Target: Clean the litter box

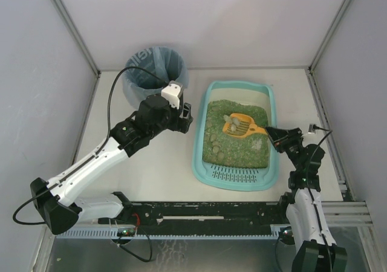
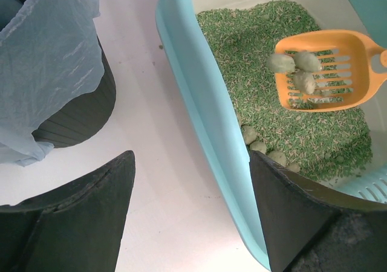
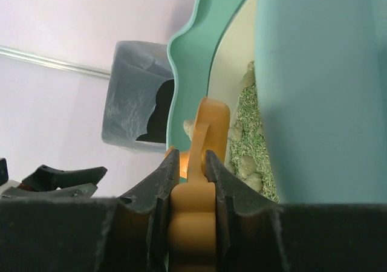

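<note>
The light-teal litter box [image 1: 202,157] lies right of centre, filled with green litter [image 1: 242,151], its slotted grille [image 1: 239,174] at the near end. My right gripper [image 1: 276,133] is shut on the handle of the orange scoop [image 1: 240,126], which holds three pale clumps [image 1: 230,123] above the litter. The scoop also shows in the left wrist view [image 2: 326,72] and the right wrist view [image 3: 205,133]. More clumps [image 1: 214,143] lie along the box's left side. My left gripper [image 1: 184,116] is open, high above the table near the box's left rim [image 2: 211,115].
A round black bin [image 1: 156,72] lined with a blue bag stands at the back left of the box, close to my left wrist; it also shows in the left wrist view [image 2: 54,72]. White walls enclose the table.
</note>
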Available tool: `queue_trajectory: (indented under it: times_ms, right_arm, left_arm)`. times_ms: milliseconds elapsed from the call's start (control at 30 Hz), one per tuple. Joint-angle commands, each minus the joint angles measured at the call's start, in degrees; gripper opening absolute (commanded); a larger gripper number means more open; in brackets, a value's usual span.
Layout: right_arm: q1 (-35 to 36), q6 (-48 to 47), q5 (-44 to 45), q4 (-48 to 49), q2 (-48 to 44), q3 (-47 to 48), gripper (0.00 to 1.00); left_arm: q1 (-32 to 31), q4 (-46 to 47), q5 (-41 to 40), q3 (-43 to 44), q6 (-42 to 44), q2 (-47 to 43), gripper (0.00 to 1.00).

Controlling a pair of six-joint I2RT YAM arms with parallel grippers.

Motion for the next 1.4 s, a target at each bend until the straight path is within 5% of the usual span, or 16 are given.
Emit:
queue_trajectory:
  times_ms: [0, 167, 300, 433, 567, 1167, 1267, 1367]
  right_arm:
    - [-4.44, 3.15, 1.18, 1.47, -2.9, -1.11, 0.0]
    - [2.66, -4.21, -3.07, 0.69, 0.54, 4.39, 0.0]
    - [-3.96, 3.23, -0.54, 4.51, -2.14, -0.91, 0.0]
    - [1.6, -4.11, -4.04, 1.65, 0.55, 4.26, 0.0]
    - [-3.97, 2.98, -0.48, 4.54, -1.56, -0.59, 0.0]
    - [0.33, 0.12, -4.73, 7.62, 0.28, 1.93, 0.0]
    - [-4.36, 2.47, -2.43, 4.7, -0.77, 0.14, 0.0]
    - [-2.9, 4.78, -4.11, 11.31, 1.91, -0.66, 0.0]
  left_arm:
    - [-0.18, 0.94, 0.25, 4.16, 0.88, -0.78, 0.8]
    - [-0.18, 0.82, -0.37, 4.23, 1.02, -0.68, 0.8]
    - [-0.18, 0.81, 0.23, 4.3, 0.89, -0.93, 0.8]
    - [-0.18, 0.81, -0.42, 4.24, 1.14, -0.88, 0.8]
    - [-0.18, 0.82, 0.32, 4.29, 0.91, -1.13, 0.8]
    - [-0.18, 0.8, 0.49, 4.29, 0.92, -0.87, 0.8]
    - [-0.18, 0.8, 0.6, 4.27, 0.87, -0.88, 0.8]
    - [-0.18, 0.9, -0.29, 4.06, 1.07, -1.15, 0.8]
